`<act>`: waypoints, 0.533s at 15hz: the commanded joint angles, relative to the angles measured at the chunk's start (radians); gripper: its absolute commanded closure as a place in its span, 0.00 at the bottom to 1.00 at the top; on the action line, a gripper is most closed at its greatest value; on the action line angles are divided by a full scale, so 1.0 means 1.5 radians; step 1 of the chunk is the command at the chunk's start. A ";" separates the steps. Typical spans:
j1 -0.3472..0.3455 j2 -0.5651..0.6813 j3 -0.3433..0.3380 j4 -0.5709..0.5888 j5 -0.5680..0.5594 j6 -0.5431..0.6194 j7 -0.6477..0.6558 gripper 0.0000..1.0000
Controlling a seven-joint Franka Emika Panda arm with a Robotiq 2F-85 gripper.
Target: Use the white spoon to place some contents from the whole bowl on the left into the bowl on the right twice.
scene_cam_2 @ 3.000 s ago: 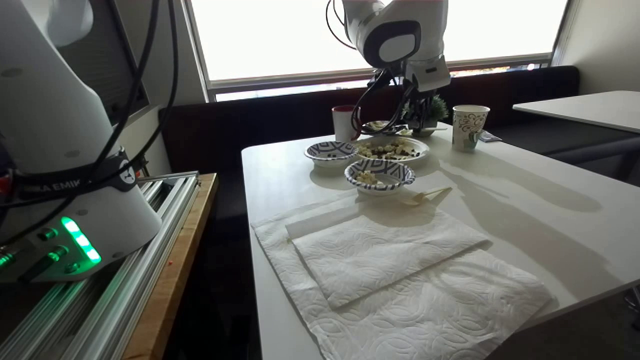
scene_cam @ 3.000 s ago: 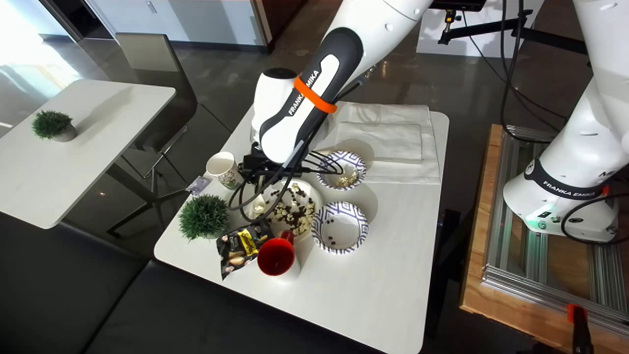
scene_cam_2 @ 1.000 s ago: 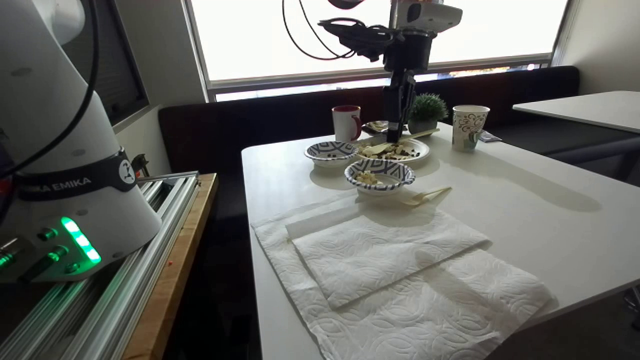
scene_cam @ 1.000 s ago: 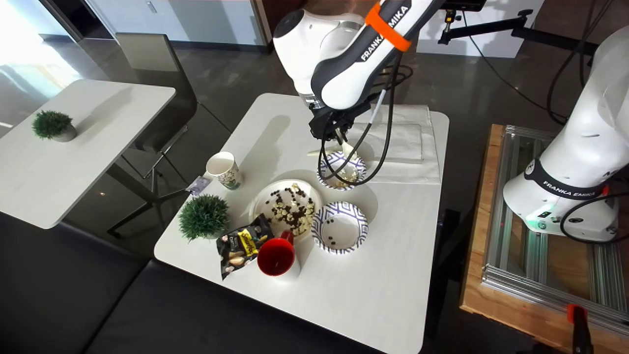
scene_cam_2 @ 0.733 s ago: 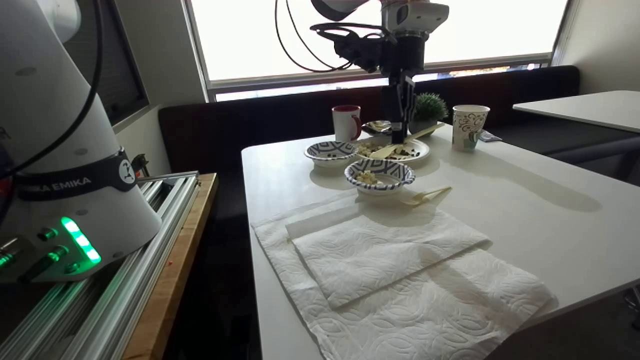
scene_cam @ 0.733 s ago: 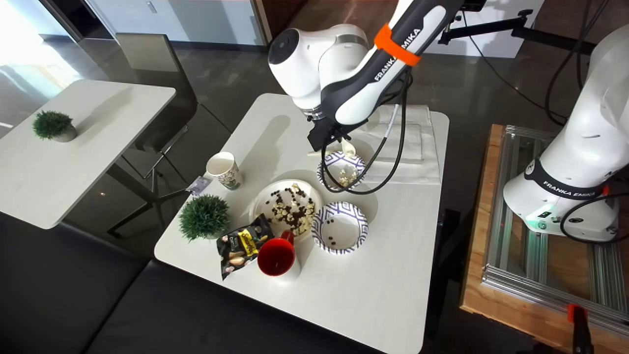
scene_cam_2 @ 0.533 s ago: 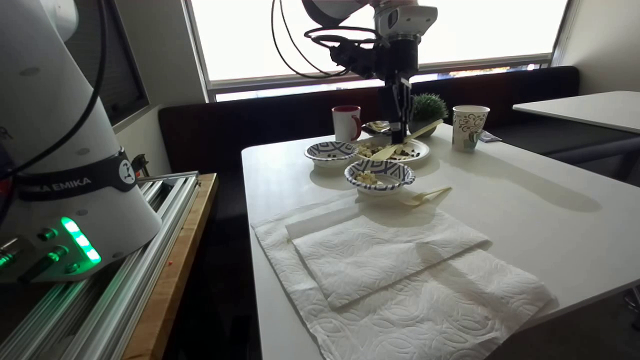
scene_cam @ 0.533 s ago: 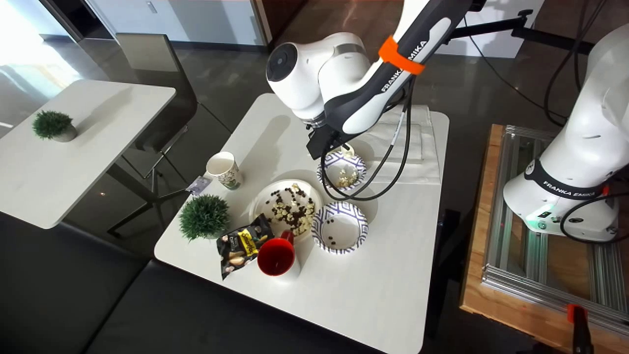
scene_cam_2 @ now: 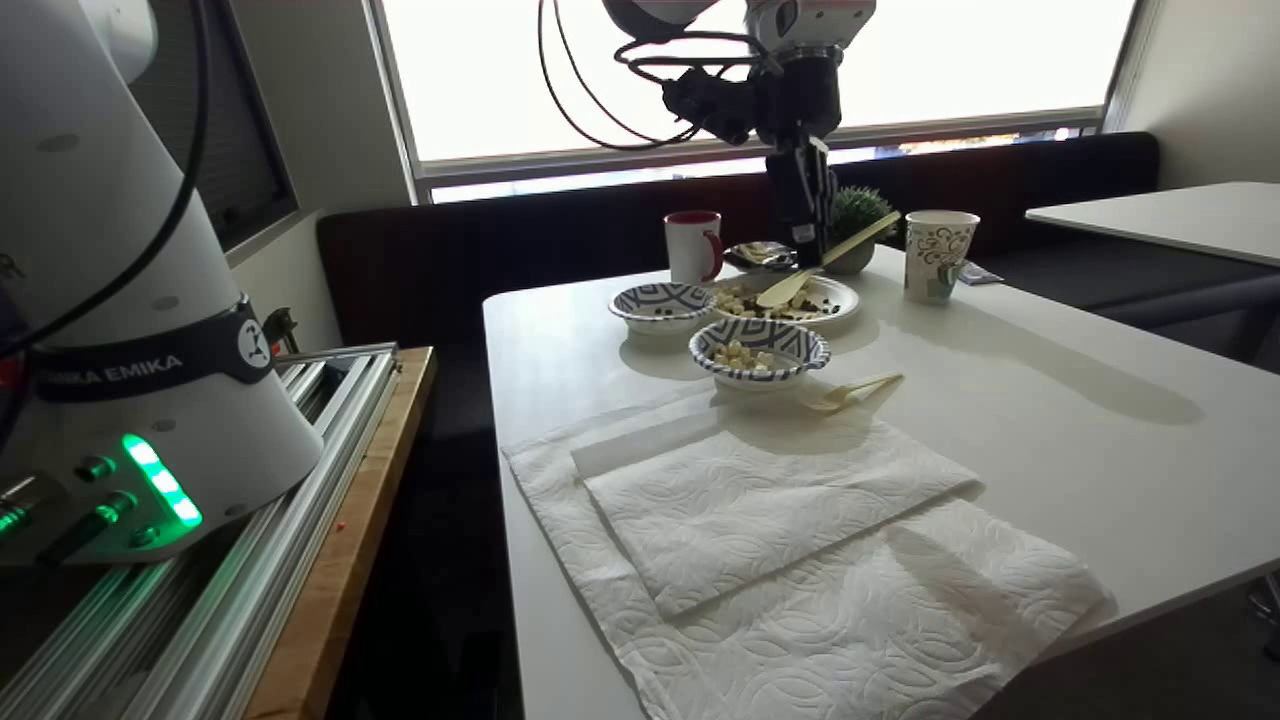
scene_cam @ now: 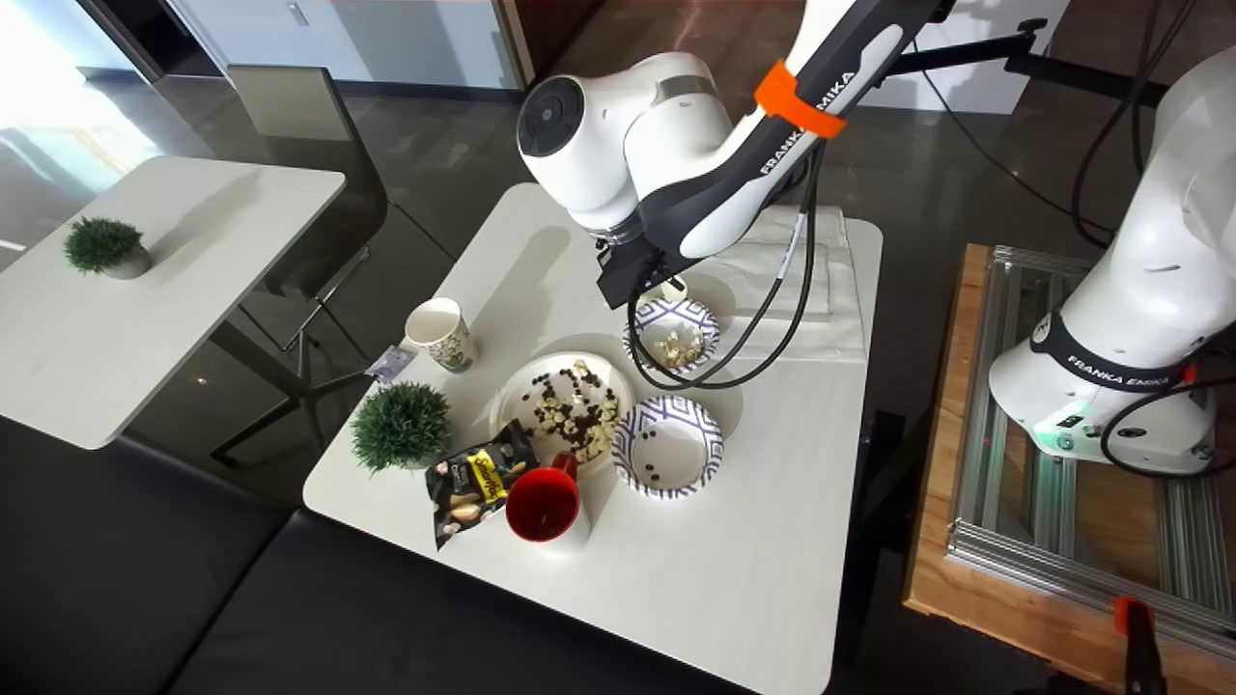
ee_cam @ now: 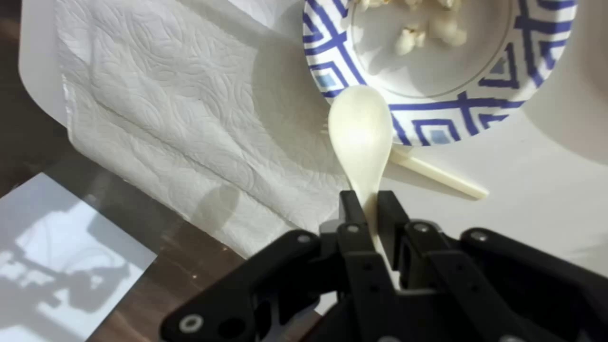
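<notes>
My gripper [ee_cam: 365, 195] is shut on the white spoon [ee_cam: 362, 126], whose head points forward and carries nothing visible. In an exterior view the spoon [scene_cam_2: 845, 250] slants, head low and handle end high. The spoon's head overlaps the rim of a blue-patterned bowl [ee_cam: 498, 102] in the wrist view; popcorn [scene_cam: 679, 349] lies in that bowl. The white bowl [scene_cam: 510, 398] holds the contents [scene_cam: 579, 415], pale and dark brown pieces mixed. A further patterned bowl [scene_cam: 712, 456] beside it has a few dark pieces inside. Which patterned bowl counts as the right one I cannot tell.
A pale utensil [scene_cam_2: 850, 393] lies by the popcorn bowl, partly on paper towels [scene_cam_2: 760, 520]. Around the white bowl stand a red-and-white mug [scene_cam: 546, 507], a snack bag [scene_cam: 478, 483], a potted plant [scene_cam: 401, 425] and a paper cup [scene_cam: 439, 333].
Over three seconds my gripper has come from the white bowl to the popcorn bowl with the spoon. The spoon has tipped and since risen slightly. More popcorn now shows in the patterned bowl.
</notes>
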 commanded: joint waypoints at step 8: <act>-0.108 -0.099 0.009 -0.051 0.270 0.105 -0.299 0.86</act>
